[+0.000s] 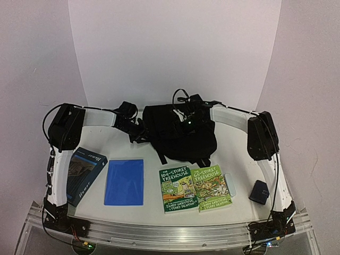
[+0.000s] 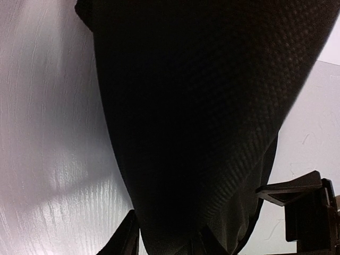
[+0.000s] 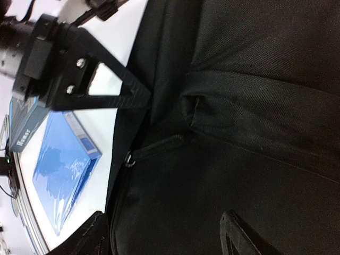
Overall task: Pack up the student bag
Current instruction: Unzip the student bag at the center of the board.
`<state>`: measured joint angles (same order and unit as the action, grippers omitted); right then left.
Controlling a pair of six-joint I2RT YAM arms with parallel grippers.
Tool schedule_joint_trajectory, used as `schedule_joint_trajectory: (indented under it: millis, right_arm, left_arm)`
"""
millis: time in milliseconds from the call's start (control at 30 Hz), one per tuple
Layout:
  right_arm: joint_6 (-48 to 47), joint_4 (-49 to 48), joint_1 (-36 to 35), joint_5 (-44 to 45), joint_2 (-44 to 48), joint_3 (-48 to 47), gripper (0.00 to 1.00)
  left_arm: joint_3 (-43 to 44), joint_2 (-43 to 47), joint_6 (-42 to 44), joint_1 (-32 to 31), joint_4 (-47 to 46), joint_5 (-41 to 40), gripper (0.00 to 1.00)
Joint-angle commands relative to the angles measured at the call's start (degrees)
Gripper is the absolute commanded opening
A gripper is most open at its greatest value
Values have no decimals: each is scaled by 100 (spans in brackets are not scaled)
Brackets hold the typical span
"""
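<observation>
The left gripper is closed on a fold of the student bag: in its own camera the black woven cloth fills nearly all the view and narrows down between the two fingers. The right gripper has its fingers wide apart, and it hangs close over the bag's top without clamping anything. Below it the cloth shows a thick seam and a closed zipper with a small metal ring at the end. The bag is soft and black, and it sits slumped at the back middle of the white table, between the two grippers. Some black webbing straps hang out at its near edge (how many, one cannot count). There is one bag only. Nearer to the arm bases lie two green Treehouse books side by side, touching each other. There is one plain blue folder to their left, and one dark book further left, a little turned. One small pale case lies just beside the right green book, and one dark-blue pouch lies apart at the right.
</observation>
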<state>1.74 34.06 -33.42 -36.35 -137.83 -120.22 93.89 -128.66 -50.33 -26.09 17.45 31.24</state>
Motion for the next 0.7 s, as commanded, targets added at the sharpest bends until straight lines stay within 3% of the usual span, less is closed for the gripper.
schedule_joint_trajectory:
  millis: [0, 300, 667]
  right_arm:
    - [375, -347, -115, -94, -323, -426, 68]
    - [860, -670, -206, -263, -671, -580, 59]
    - [1304, -935, -219, -478, -810, -603, 59]
  left_arm:
    - [-124, 26, -39, 16, -265, 49, 25]
    - [-404, 143, -84, 16, -783, 294, 0]
    - [-962, 476, -127, 12, -1701, 586, 0]
